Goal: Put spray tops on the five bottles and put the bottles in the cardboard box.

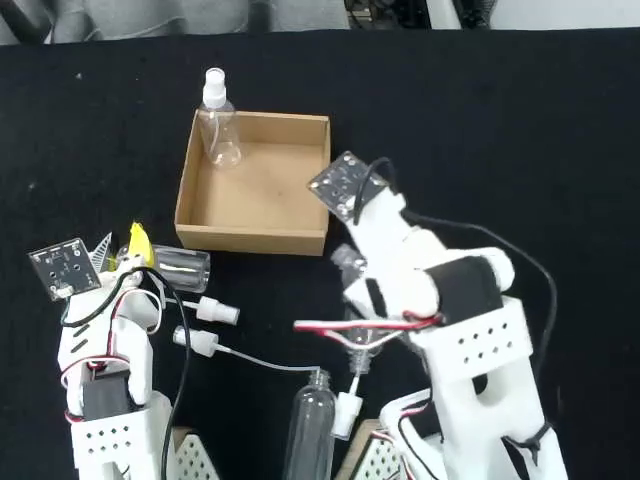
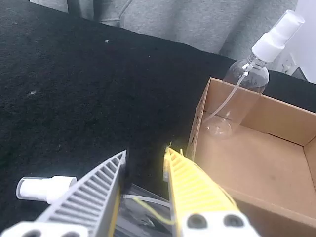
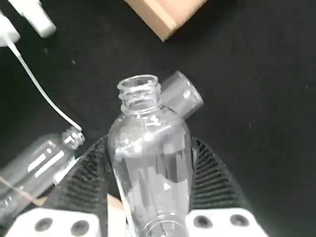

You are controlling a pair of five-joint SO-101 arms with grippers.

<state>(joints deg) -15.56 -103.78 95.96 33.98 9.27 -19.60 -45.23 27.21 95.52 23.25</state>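
No text, number or sign is coming through legibly in any view. The clear plastic bottle lying on its side is carrying no label on its wall, just white streaks of glare.
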